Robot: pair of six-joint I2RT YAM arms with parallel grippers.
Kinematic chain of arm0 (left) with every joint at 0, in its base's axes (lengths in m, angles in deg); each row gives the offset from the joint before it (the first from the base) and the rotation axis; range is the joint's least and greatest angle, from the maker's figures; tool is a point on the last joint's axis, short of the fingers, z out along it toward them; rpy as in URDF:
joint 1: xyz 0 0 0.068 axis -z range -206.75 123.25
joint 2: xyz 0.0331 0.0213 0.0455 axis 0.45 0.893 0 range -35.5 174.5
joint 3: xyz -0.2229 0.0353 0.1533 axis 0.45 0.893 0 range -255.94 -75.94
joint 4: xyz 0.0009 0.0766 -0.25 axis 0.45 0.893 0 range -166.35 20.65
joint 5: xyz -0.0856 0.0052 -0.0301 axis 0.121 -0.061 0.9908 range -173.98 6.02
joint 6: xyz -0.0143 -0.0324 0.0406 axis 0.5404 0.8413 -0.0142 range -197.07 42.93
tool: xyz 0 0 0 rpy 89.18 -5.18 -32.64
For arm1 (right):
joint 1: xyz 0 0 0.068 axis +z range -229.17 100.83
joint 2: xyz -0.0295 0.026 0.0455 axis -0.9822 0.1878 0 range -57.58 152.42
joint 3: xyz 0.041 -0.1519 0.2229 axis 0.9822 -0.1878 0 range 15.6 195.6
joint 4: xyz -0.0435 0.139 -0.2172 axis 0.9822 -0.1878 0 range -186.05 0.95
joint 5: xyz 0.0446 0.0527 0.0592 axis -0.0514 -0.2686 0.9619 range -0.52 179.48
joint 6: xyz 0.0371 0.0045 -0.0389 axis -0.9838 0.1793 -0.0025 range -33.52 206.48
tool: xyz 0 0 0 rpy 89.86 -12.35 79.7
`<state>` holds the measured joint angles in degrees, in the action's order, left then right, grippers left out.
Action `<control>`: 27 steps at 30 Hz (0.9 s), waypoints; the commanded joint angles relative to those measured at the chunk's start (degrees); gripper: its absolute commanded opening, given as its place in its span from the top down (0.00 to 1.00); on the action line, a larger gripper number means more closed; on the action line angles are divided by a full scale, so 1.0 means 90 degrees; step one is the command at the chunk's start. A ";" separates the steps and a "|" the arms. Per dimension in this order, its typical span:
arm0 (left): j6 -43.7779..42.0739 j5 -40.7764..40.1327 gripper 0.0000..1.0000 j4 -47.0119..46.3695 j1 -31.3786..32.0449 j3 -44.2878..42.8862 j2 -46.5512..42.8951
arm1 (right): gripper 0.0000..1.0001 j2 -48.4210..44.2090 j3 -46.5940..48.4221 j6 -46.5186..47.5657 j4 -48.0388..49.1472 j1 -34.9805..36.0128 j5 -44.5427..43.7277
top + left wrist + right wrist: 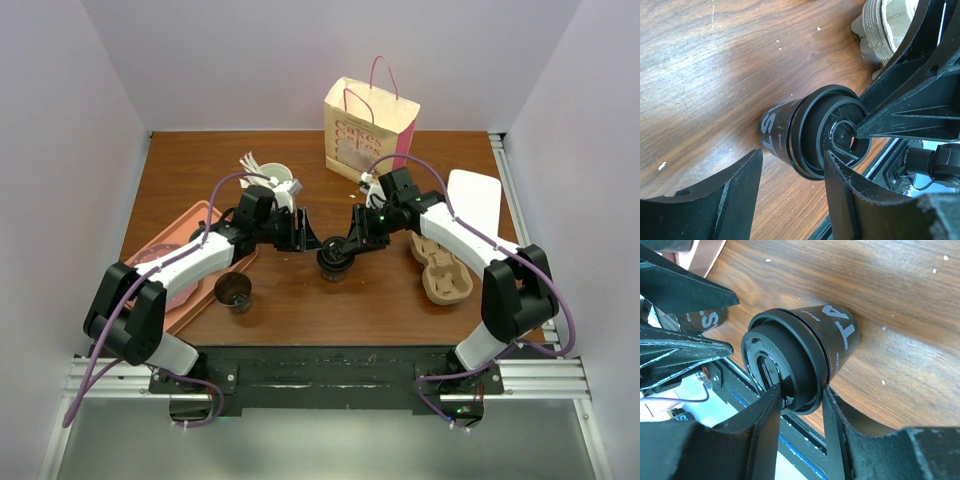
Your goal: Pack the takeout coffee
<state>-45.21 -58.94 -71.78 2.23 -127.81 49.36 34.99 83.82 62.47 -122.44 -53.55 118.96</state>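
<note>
Right gripper (pixel 800 390) clamped across lid (pixel 772 357) rim of coffee cup (pixel 335 262); left gripper (pixel 792 165) spread apart beside cup, not touching. Best handling, likely: keep cup level, lift slowly, lid seated.

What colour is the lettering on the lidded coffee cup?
White, on the dark cup; clearest in the right wrist view.

On my screen, paper bag (pixel 368 125) at twelve o'clock, white cup of stirrers (pixel 278 183) at eleven, pink tray (pixel 193 220) at nine — lidless dark cup (pixel 234 291) just beside it, pulp carrier (pixel 441 274) at three.
</note>
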 commanded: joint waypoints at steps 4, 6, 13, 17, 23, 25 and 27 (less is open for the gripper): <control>-0.0151 -0.0067 0.43 -0.0011 0.0033 -0.0242 -0.0005 | 0.63 0.0046 0.0271 0.0021 -0.0030 0.0063 -0.0042; -0.0170 -0.0077 0.43 0.0009 0.0033 -0.0280 -0.0034 | 0.63 0.0007 0.0300 0.0012 -0.0050 0.0072 -0.0042; -0.0239 -0.0203 0.42 0.0214 0.0033 -0.0456 -0.0161 | 0.62 -0.0013 0.0388 0.0021 -0.0196 0.0072 -0.0003; -0.0248 -0.0204 0.41 0.0253 0.0033 -0.0496 -0.0151 | 0.62 0.0046 0.0437 0.0031 -0.0304 0.0082 -0.0032; -0.0258 -0.0184 0.41 0.0272 0.0033 -0.0476 -0.0142 | 0.62 0.0104 0.0476 0.0060 -0.0490 0.0092 -0.0013; -0.0258 -0.0184 0.41 0.0273 0.0033 -0.0466 -0.0132 | 0.62 0.0124 0.0437 0.0070 -0.0490 0.0102 0.0006; -0.0268 -0.0174 0.41 0.0282 0.0023 -0.0457 -0.0122 | 0.62 0.0134 0.0408 0.0041 -0.0412 0.0112 0.0035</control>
<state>-46.28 -60.38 -68.61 2.29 -129.96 49.34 35.63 85.77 62.55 -125.56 -52.91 118.98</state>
